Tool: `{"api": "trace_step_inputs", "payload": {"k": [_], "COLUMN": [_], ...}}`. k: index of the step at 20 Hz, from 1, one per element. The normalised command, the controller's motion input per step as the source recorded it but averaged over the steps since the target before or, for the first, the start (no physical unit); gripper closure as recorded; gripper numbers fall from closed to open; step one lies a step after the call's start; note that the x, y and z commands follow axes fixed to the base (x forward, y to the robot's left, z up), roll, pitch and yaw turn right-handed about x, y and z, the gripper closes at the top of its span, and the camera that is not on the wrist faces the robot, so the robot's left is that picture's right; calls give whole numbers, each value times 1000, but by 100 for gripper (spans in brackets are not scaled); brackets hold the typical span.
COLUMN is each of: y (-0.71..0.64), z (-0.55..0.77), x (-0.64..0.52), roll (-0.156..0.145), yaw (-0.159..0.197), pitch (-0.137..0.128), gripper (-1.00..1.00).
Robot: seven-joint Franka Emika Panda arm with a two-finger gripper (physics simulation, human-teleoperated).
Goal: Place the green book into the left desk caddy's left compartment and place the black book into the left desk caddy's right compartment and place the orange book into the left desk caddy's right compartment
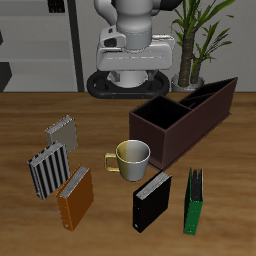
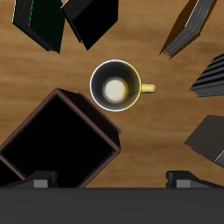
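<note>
The mug (image 1: 133,157) stands just beside the left desk caddy (image 1: 185,118).

**White arm on a black base**

The robot arm (image 1: 130,40) is glossy white with rounded shells, dark grey bands at the joints and a black oval base plate. Its end effector (image 2: 112,181) shows dark grey fingers.

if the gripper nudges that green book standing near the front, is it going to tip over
Probably yes. The green book stands upright on a narrow edge and looks thin, so a sideways push would likely topple it. Its hard cover suggests it stays stiff when gripped. The black book beside it looks thicker and steadier.
</note>
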Motion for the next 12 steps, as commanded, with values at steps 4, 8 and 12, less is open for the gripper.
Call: {"api": "trace_step_inputs", "payload": {"k": [4,8,12], "y": [67,142,198], "z": [-58,-41,5], "x": [251,381,410], "roll": [-41,-35,-27], "yaw": [-5,-22,4], "pitch": [6,14,3], "gripper": [-100,-100,-100]}}
